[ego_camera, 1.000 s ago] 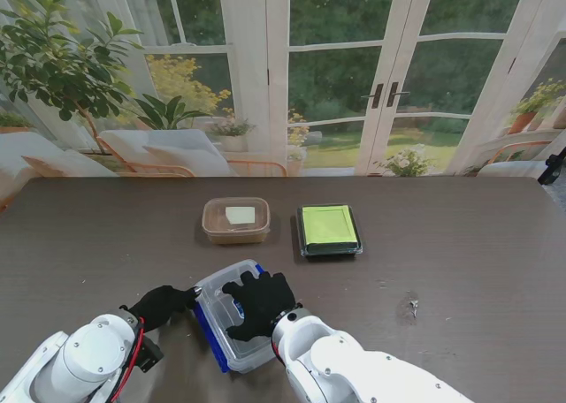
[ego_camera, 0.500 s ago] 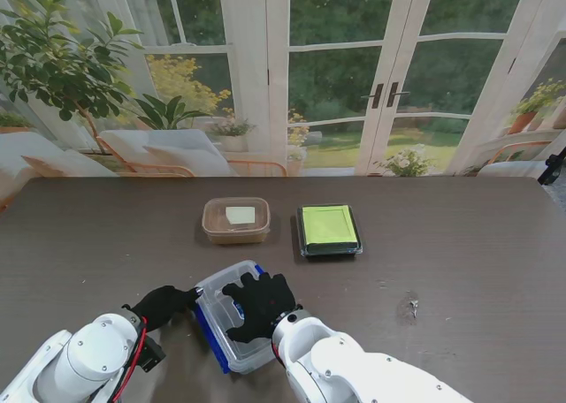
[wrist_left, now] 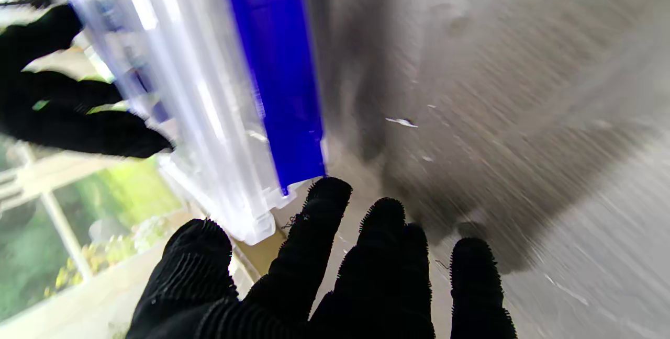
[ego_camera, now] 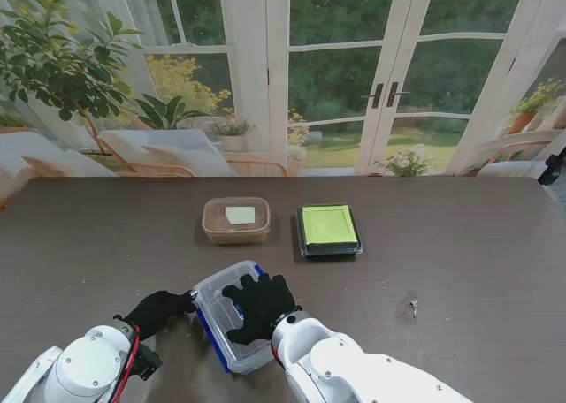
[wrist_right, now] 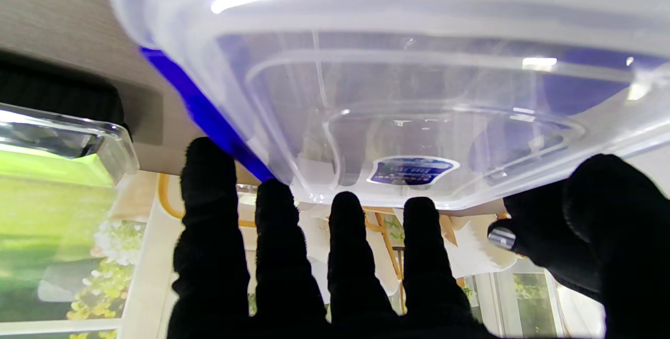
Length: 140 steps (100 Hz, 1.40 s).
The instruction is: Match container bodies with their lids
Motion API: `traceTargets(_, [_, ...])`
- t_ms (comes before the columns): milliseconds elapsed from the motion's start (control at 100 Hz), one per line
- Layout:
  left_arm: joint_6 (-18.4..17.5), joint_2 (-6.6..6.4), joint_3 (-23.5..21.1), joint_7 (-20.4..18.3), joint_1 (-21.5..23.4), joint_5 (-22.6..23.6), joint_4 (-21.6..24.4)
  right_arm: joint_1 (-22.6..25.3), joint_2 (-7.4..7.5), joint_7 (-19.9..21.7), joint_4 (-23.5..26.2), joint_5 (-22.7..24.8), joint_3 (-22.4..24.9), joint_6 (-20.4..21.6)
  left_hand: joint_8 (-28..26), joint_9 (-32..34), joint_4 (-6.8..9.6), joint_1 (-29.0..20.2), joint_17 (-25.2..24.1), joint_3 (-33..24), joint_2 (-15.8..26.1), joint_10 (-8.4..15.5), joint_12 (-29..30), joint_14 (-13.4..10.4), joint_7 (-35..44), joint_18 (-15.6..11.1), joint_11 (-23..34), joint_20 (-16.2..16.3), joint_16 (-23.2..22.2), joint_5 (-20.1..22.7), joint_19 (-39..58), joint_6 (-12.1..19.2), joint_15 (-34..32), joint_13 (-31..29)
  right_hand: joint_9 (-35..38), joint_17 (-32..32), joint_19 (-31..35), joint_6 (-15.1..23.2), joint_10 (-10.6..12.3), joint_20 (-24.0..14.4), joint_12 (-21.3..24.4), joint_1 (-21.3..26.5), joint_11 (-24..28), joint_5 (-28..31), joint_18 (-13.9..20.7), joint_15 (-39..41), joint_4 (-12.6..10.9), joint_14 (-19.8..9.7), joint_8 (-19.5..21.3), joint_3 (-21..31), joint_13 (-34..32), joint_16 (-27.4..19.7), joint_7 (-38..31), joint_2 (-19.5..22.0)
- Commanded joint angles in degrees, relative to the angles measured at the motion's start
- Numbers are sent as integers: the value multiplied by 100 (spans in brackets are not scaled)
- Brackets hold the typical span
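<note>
Three containers are counted on the table (ego_camera: 460, 270). Two appear already paired: a brown tub (ego_camera: 236, 221) with its clear lid on, and beside it, to its right, a black box (ego_camera: 329, 230) under a lid showing green. Both stand well apart from the hands, farther from me.

The third, a clear box (ego_camera: 228, 330) with blue trim, lies nearest to me, and its clear lid (wrist_right: 398, 93) is seen resting on top under the right hand (ego_camera: 258, 304). That hand is spread flat, palm down on the lid, with the fingers (wrist_right: 282, 255) apart (pressing rather than gripping, as far as can be judged). Whether the lid is fully seated cannot be told, as its rim is partly covered.

The left hand (ego_camera: 157, 311) is held open at the box's left end, its fingertips (wrist_left: 327, 198) at the blue edge (wrist_left: 272, 67); nothing is clasped.

The task is judged nearly done: only the closing of this last box seems left. No loose lids or bodies are seen elsewhere.
</note>
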State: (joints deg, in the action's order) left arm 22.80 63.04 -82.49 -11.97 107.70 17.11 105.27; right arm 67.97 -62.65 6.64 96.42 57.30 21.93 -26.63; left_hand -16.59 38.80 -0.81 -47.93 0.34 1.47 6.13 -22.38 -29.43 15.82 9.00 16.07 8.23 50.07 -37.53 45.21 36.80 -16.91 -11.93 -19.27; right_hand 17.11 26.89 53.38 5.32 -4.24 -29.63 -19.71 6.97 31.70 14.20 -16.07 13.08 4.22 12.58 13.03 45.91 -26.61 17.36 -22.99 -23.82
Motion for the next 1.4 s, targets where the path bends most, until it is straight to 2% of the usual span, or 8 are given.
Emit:
traceTargets(0, [202,-83,85,-245,74,50,-159,77,2,143,-60,-44,-90,6,-7,90,2,-88,-4,11,40,-516,-50,1324,-21,320,-13,-98,143,19,-13,-87,-80,-347,-222,-1873,3,2,-111,-14,58,-128,36,-211,108,566,-118,-275,10,-126,-412,172,96,61])
traceTargets(240, [484,-231,344,-698,-186,478,-378,41,-3,157,-70,-55,-127,-15,1100,193,-2,-7,-41,25,63,-492,-464,1368,-891,276,124,53,-221,-1227,435,235,-436,-407,-213,-1879,-3,6,-112,-15,56,-129,38,-209,114,582,-119,-272,17,-122,-437,179,121,67])
traceTargets(370, [536,-275,468,-872,-370,461,-536,29,-5,162,-81,-65,-132,-25,1264,213,-5,138,-97,31,129,-459,-1103,1403,-813,236,328,327,-711,-1273,1070,323,-984,-395,-209,-1878,-3,4,-111,-18,54,-129,41,-204,119,601,-121,-269,22,-115,-437,189,134,72])
traceTargets(550, [586,-286,584,-987,-550,182,-701,-1,-16,163,-108,-101,-145,-51,1190,101,-6,335,-181,40,328,-426,-2491,1451,-591,176,851,738,-1509,-869,2140,340,-2142,-278,-211,-1881,-3,2,-111,-21,53,-136,41,-204,116,636,-120,-274,32,-111,-453,205,153,81])
traceTargets(690, [720,-283,663,-1057,-652,-138,-789,-3,-23,148,-124,-125,-147,-55,1121,-208,-7,484,-317,54,604,-447,-2902,1407,-472,94,1033,716,-1627,-653,2182,382,-2349,-59,-207,-1880,-2,1,-114,-23,51,-137,43,-203,120,660,-121,-272,40,-105,-454,217,165,85])
traceTargets(950, [928,-239,706,-1062,-717,-710,-818,-5,-28,142,-133,-155,-154,-49,849,-574,22,208,-518,33,818,-484,-2901,1368,-201,15,846,644,-1548,-181,1856,333,-2114,251,-210,-1884,-2,-9,-109,-26,49,-148,44,-202,130,693,-125,-284,56,-95,-463,230,183,104])
traceTargets(1120, [961,-231,699,-1069,-714,-810,-786,-4,-33,127,-144,-171,-157,-46,730,-608,-30,441,-545,89,1166,-476,-2892,1343,-91,-19,770,663,-1549,29,1778,246,-2064,291,-212,-1889,-3,-8,-106,-26,47,-153,46,-199,133,707,-125,-293,66,-87,-464,235,190,110])
traceTargets(1390, [799,-113,500,-729,-523,-1040,-682,-11,-25,158,-141,-173,-159,-62,-2,-346,-42,256,-501,81,1061,-551,-2630,1477,584,82,498,724,-1414,1016,1657,-150,-1838,191,-228,-1898,-5,-7,-106,-27,47,-156,43,-204,133,709,-125,-288,80,-78,-448,234,203,116])
